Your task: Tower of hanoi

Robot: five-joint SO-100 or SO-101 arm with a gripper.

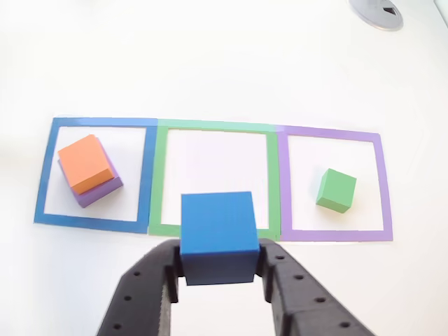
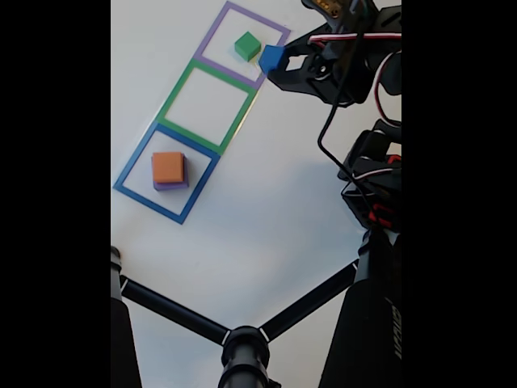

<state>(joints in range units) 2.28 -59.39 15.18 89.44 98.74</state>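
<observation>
Gripper (image 1: 218,269) is clamping the blue cube (image 1: 218,236), one black finger on each side face, and is carrying it clear of the table. Landmark for all positions: the green tape square (image 1: 213,178), middle of the three outlines.

In the other view the blue cube is hanging in front of the near edge of the green tape square. In the fixed view the gripper (image 2: 277,66) and blue cube (image 2: 271,58) are sitting over the edge of the purple tape square (image 2: 242,44), the outline next along from the green tape square (image 2: 208,107). Height above the table cannot be read.

The green block (image 1: 337,190) is lying alone in the purple tape square (image 1: 334,183), to the right of the green tape square in the other view. The orange block (image 1: 86,163) is resting on the purple block (image 1: 100,192) inside the blue tape square (image 1: 94,172), on the opposite side. The green tape square is holding nothing.

Judgement: a transport step is in hand, second-smallest piece in transit. A legal drop is into the empty middle outline. Next move calls for centring the cube over the chosen spot, lowering until it seats flat, then opening the jaws without nudging.

Surface: white matte table (image 1: 224,63), evenly lit. A grey round fitting (image 1: 378,12) is showing at the far corner. In the fixed view black tripod legs (image 2: 242,335) are crossing the foreground.
</observation>
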